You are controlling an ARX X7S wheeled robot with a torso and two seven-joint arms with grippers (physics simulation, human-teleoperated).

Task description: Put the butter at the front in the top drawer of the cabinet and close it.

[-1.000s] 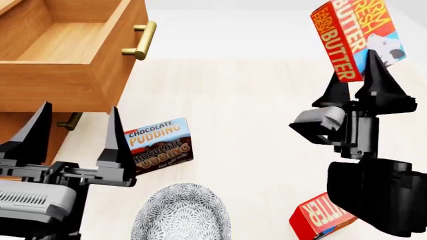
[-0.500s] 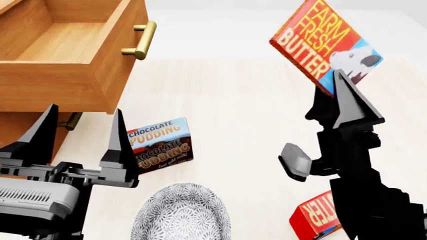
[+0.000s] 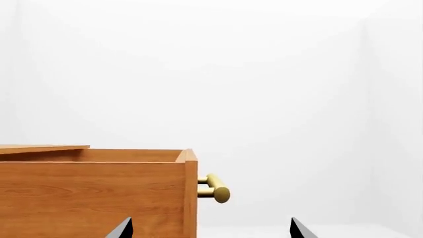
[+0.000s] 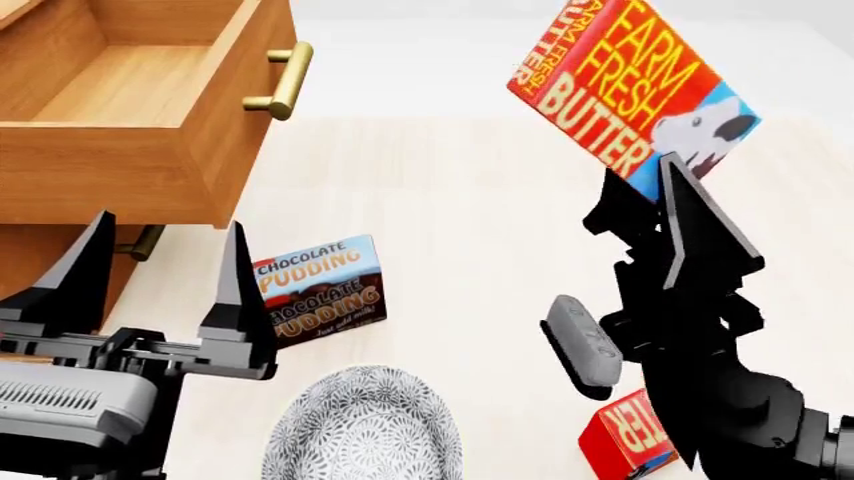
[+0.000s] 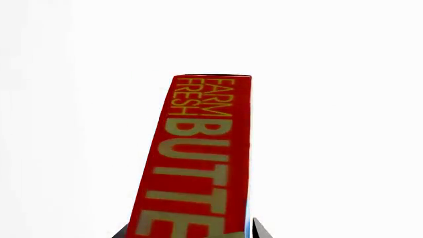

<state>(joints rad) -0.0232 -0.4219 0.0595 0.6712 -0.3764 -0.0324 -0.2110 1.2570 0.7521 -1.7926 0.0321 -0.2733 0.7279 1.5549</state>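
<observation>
Butter [image 4: 627, 90] clamped in right gripper [image 4: 654, 185] at 2 o'clock, aloft; open drawer [image 4: 127, 100] at 10; left gripper [image 4: 160, 275] spread, empty.

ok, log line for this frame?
phase: carry | right gripper: shut on butter box, lifted | left gripper: open, empty | top drawer: open

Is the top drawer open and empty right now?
Open, and empty as far as visible: the top drawer is pulled out, bare wood inside; its near corner is hidden.
</observation>
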